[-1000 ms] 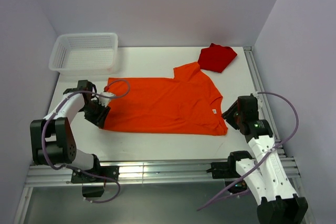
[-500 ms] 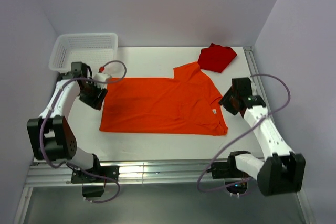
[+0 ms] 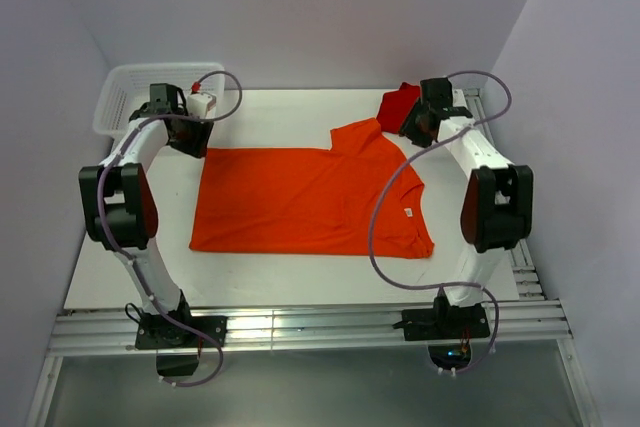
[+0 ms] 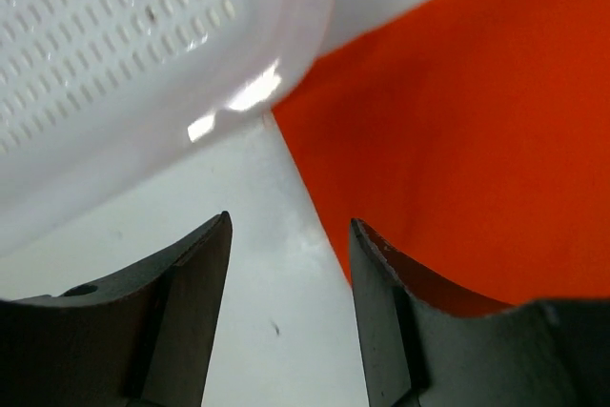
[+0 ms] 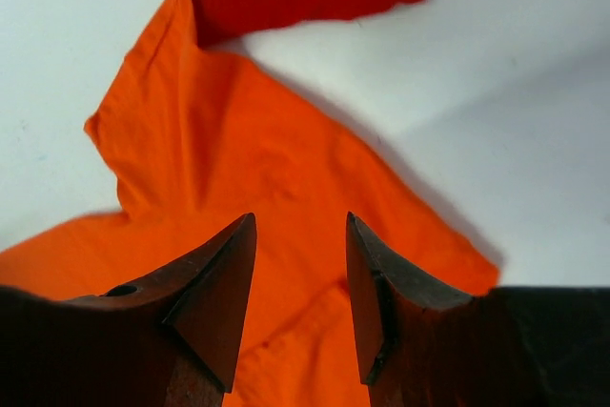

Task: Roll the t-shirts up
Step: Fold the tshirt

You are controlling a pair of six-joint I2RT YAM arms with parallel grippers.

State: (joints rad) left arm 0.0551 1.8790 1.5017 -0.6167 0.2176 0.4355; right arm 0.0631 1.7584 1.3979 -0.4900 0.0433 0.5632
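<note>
The orange t-shirt point(image 3: 310, 202) is laid flat and spread out across the middle of the white worktop point(image 3: 280, 112), with the hem to the left and the neck to the right. A small white neck label point(image 3: 408, 212) is seen at the collar. One short sleeve point(image 3: 355, 137) points to the far side. The darker red t-shirt point(image 3: 396, 107) is bunched at the far right, just beside that sleeve.

The white table point(image 3: 300, 277) carries a flat orange t-shirt point(image 3: 300, 197), a red t-shirt point(image 3: 397, 109) and a white basket point(image 3: 118, 107).

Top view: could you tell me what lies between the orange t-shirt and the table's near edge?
Only bare table borders the orange t-shirt there, per the top view.
</note>
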